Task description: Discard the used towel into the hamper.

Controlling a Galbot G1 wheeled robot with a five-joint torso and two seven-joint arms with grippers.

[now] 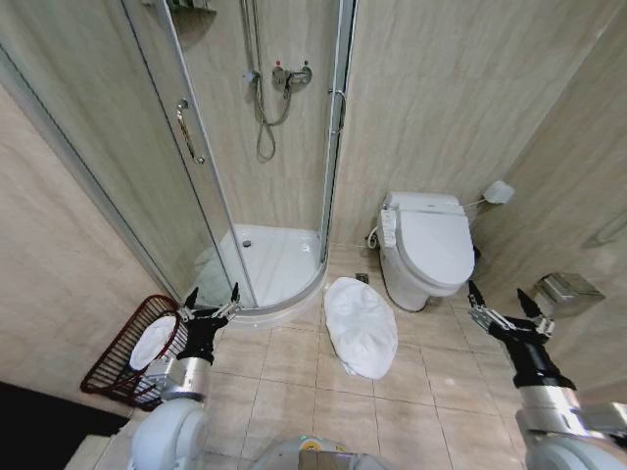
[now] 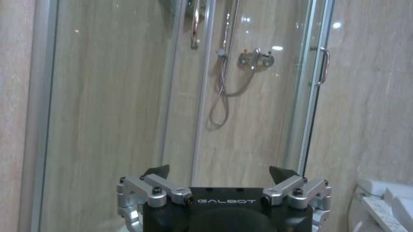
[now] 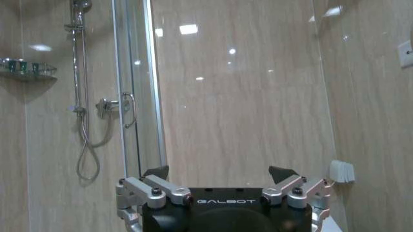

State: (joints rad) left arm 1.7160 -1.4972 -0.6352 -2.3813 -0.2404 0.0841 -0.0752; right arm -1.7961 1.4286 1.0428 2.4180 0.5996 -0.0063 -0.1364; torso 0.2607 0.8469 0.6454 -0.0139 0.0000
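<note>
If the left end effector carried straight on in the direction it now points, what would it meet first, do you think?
The left end effector, fingers open and empty, points at the shower enclosure. Its wrist view looks onto the glass panel, so that is probably the first contact, though depth is hard to judge.

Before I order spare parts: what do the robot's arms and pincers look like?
Both arms match: rounded silver-grey shells, a ribbed metal collar, then a black wrist. The left pincer and right pincer each have a black body lettered GALBOT in white, silver metal linkage blocks with dark bolts, and two pointed black fingertips. No loose cables are visible.
</note>
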